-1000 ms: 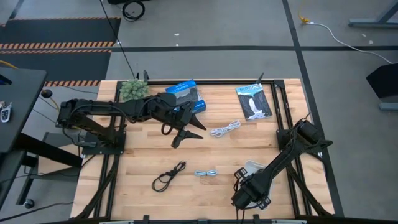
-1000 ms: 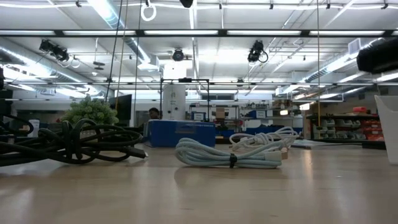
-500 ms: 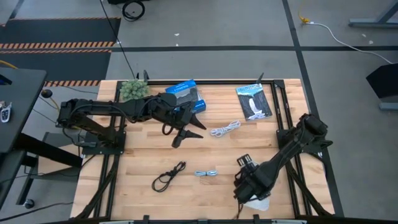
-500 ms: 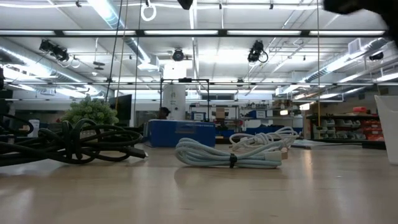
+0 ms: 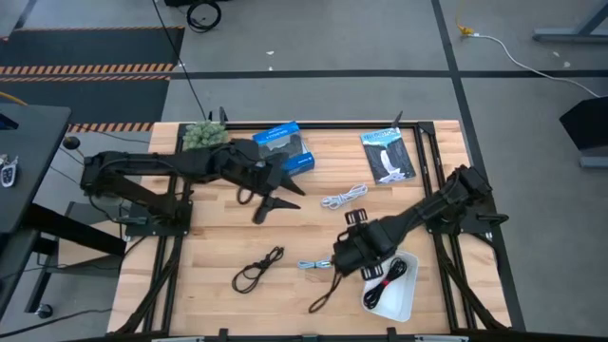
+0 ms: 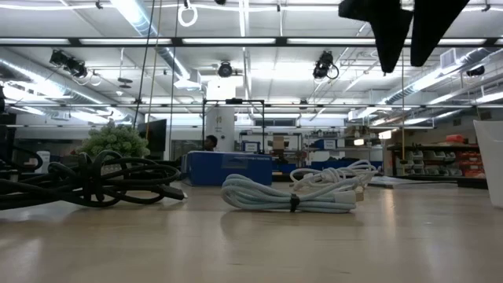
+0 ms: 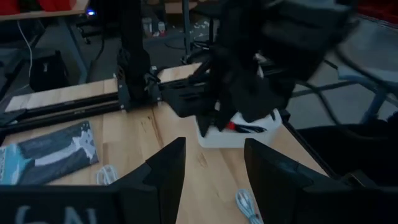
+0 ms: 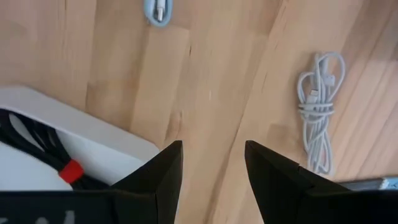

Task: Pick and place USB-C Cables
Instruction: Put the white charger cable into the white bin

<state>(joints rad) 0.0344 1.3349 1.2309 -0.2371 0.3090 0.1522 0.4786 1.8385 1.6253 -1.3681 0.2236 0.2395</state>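
Note:
The black cable with a red tie (image 5: 388, 278) lies coiled in the white tray (image 5: 407, 302), and the right wrist view shows it there too (image 8: 37, 155). The loose black cable (image 5: 257, 270), the short grey cable (image 5: 315, 265) and the white cable (image 5: 344, 197) lie flat on the table. My right gripper (image 5: 344, 258) hangs open above the wood, just left of the tray and near the grey cable; the low view shows its two fingers high above the table (image 6: 410, 39). My left gripper (image 5: 274, 203) waits open by the blue box.
A blue box (image 5: 282, 142) and a small green plant (image 5: 202, 136) stand at the far left edge, with a dark flat packet (image 5: 388, 155) at the far right. Bare wood lies between the cables in the table's middle.
My right gripper has risen from low over the tray at the near right corner and swung toward the table's left and far side, uncovering the tray with the black-and-red cable in it. My left gripper has drifted a little toward the left edge.

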